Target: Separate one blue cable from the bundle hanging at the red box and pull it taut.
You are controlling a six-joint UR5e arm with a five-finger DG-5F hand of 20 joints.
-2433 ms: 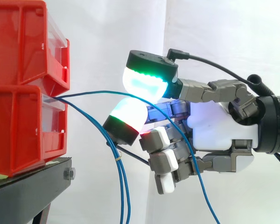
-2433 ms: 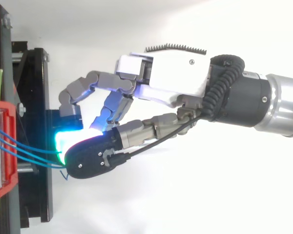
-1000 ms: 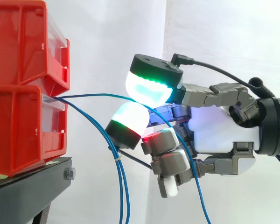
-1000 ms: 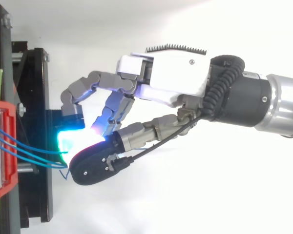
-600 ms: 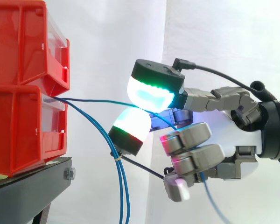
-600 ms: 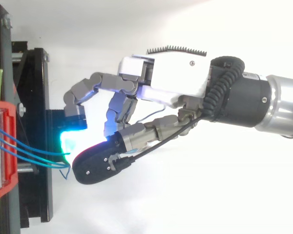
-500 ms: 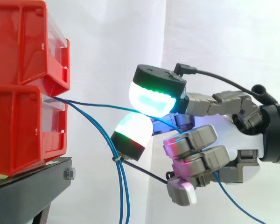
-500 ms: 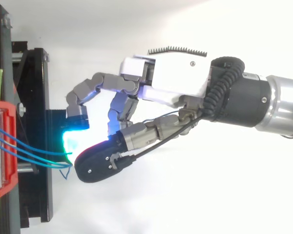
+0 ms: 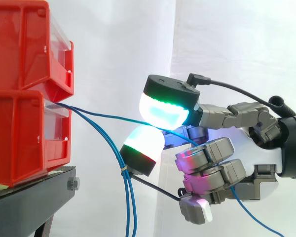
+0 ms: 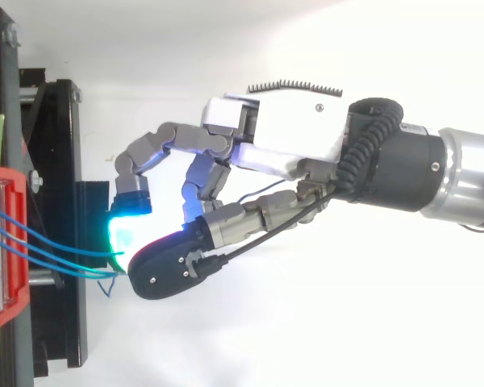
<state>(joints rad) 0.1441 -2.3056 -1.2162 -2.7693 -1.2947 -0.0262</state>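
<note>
**Hand has one blue cable, drawn away from the bundle**

Nearest to my side camera is the hand [image 9: 259, 148], reaching in from the right. Its lower fingers [image 9: 204, 155] are curled tight against the palm, glowing magenta. I see the blue cable [image 9: 108, 117] pass under those curled fingers and drop away to the lower right. Further in, the same cable is caught between two pads, the upper one [image 9: 163, 111] lit green and cyan, the lower one [image 9: 143, 140] white with a red edge. From there it runs almost straight to the lip of the lower red bin [image 9: 19, 138]. The other blue cables [image 9: 129, 207] hang below it in a loop, bound by a yellow tie [image 9: 123, 168]. The bins sit on the black stand [image 9: 29, 197]. The white curtain [image 9: 227, 44] hangs behind.
</note>
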